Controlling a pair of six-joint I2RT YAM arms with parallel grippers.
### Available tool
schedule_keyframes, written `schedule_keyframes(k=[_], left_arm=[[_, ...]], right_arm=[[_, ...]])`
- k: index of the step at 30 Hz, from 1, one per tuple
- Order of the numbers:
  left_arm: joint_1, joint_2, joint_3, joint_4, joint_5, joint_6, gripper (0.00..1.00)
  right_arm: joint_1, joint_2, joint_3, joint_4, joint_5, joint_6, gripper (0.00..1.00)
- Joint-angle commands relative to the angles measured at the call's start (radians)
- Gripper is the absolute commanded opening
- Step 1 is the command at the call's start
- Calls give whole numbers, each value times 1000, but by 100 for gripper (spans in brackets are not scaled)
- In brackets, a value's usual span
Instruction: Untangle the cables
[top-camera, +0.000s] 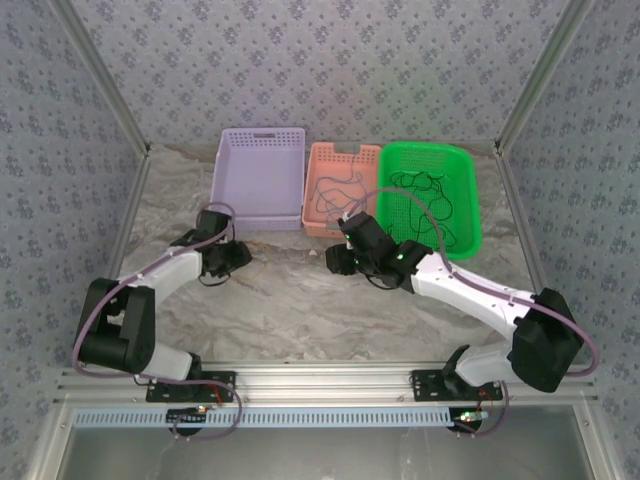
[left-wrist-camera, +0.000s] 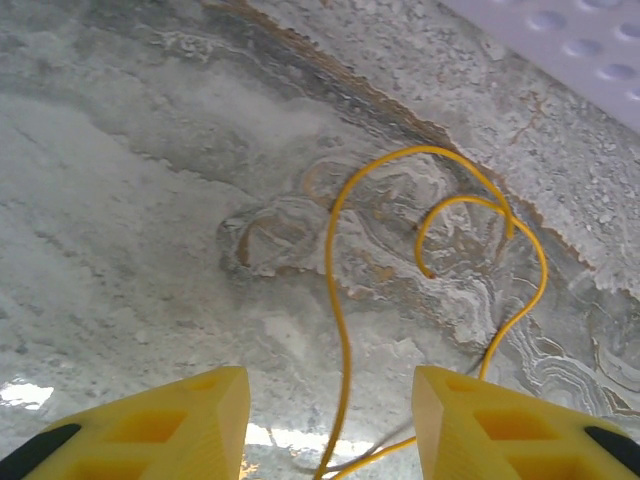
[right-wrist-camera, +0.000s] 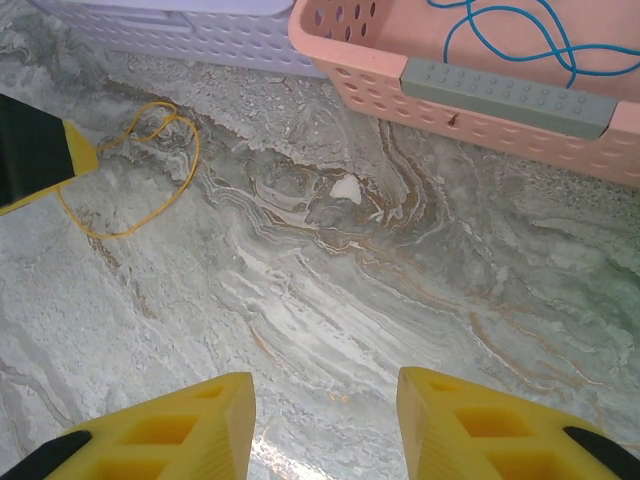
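Reading both as released: left gripper (left-wrist-camera: 330, 405) has its jaws spread either side of a loose yellow cable (left-wrist-camera: 338, 300) on the marble table (right-wrist-camera: 300, 300), not pinching it. Right gripper (right-wrist-camera: 325, 400) hovers spread over bare tabletop, holding nothing. The yellow cable loops just short of the purple basket (top-camera: 260, 180). Far side: blue cable (right-wrist-camera: 510, 40) in the pink basket (right-wrist-camera: 370, 75), black cables (top-camera: 420, 185) in the green basket (top-camera: 470, 215) to its right.

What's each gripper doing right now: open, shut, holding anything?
Left gripper: open, with the yellow cable lying between its fingers, not gripped.
Right gripper: open, holding nothing.
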Motion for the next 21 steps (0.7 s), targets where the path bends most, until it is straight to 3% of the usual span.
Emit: schedule_keyframes(k=[1, 4, 8, 13, 21], left_arm=[[-5, 32, 13, 23, 15, 23, 43], [-6, 89, 27, 31, -3, 28, 30], [-18, 99, 11, 44, -30, 35, 0], [-84, 25, -35, 76, 17, 67, 0], [-294, -48, -64, 135, 154, 96, 0]], right_arm=[[11, 12, 10, 21, 17, 15, 43], [16, 14, 10, 22, 21, 19, 43], [37, 14, 14, 13, 41, 17, 43], [63, 38, 17, -5, 59, -19, 43], [64, 61, 5, -66, 71, -120, 45]])
